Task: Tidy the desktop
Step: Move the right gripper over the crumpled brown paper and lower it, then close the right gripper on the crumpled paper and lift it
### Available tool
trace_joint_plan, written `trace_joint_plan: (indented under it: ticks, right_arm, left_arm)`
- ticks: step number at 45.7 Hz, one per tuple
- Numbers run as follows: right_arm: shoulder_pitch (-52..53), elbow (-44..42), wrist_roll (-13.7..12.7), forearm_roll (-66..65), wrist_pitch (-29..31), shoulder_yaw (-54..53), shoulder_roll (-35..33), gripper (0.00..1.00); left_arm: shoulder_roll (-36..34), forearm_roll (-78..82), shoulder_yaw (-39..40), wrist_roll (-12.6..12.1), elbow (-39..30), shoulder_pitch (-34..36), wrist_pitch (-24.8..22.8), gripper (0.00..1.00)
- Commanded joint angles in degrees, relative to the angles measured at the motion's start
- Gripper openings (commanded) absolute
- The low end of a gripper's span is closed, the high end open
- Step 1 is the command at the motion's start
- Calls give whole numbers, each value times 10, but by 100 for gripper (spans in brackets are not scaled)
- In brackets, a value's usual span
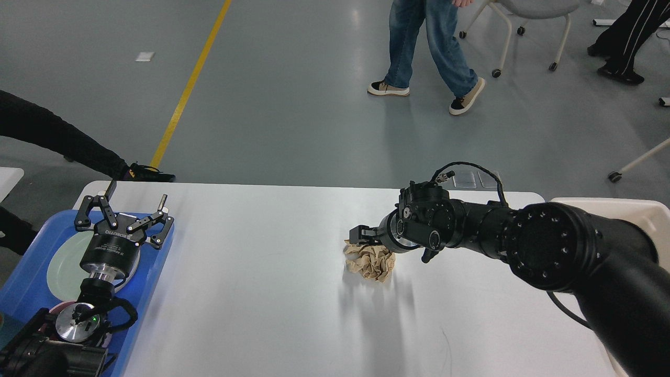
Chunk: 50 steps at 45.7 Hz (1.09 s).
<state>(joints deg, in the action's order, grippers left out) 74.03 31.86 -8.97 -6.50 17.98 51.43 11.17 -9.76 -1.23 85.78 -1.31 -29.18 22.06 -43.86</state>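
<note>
Here, the robot's right tool (366, 236) reaches low over the white bench (261, 293) and meets the far edge of a crumpled ball of brown paper (370, 262), which lies just below and in front of it near the middle of the surface. One dark finger (360, 232) shows at the paper's upper left; the other is hidden behind the wrist, so whether the tool is parted or clamped on the paper cannot be told. Far off to that tool's left, the left tool (125, 209) hovers with its fingers spread wide and nothing between them, above a blue tray (31, 283) at the bench's left end that holds a pale green plate (63, 267). Behind the right arm, a beige bin (649, 209) stands against the bench's right end. Beyond the bench, a person in jeans (424, 47) walks across the grey floor past a wheeled chair (528, 15).
</note>
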Motion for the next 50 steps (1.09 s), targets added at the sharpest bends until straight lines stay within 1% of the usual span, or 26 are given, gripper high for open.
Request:
trace_joint_plan:
  ticks: [1, 5, 12, 20, 26, 29, 31, 34, 36, 39, 41, 42, 43, 50]
  right_arm:
    - [-16, -2, 1, 0, -11, 0, 0, 100]
    - [-25, -1, 0, 1, -19, -4, -3, 100]
    - [-55, 0, 0, 2, -62, -41, -3, 100]
    - [-62, -5, 1, 1, -73, -44, -3, 100]
    - [-71, -5, 0, 2, -91, -44, -4, 100]
    - [-78, -5, 0, 2, -102, -45, -4, 90]
    - [-81, -3, 0, 2, -106, -46, -4, 80]
    - [-82, -1, 0, 2, -109, -46, -4, 69]
    - [-82, 0, -3, 3, -109, -46, -4, 60]
    - [-80, 1, -4, 3, -108, -47, -3, 41]
    - [-79, 1, -4, 3, -105, -47, -2, 24]
    - [-78, 3, -4, 3, -103, -48, -2, 14]
    - [-77, 7, -4, 4, -101, -48, -3, 0]
    - [-58, 45, -5, 8, -104, -48, -13, 0]
  left_arm:
    - [0, 0, 0, 0, 0, 0, 0, 96]
    - [0, 0, 0, 0, 0, 0, 0, 96]
    - [0, 0, 0, 0, 0, 0, 0, 96]
    - [0, 0, 0, 0, 0, 0, 0, 96]
    - [0, 0, 0, 0, 0, 0, 0, 96]
    - [0, 0, 0, 0, 0, 0, 0, 96]
    - [0, 0, 0, 1, 0, 0, 0, 96]
    - [0, 0, 0, 0, 0, 0, 0, 96]
    - [0, 0, 0, 0, 0, 0, 0, 96]
    - [0, 0, 0, 0, 0, 0, 0, 96]
    - [0, 0, 0, 0, 0, 0, 0, 96]
    - [0, 0, 0, 1, 0, 0, 0, 96]
    - [0, 0, 0, 0, 0, 0, 0, 96]
    - [0, 0, 0, 0, 0, 0, 0, 96]
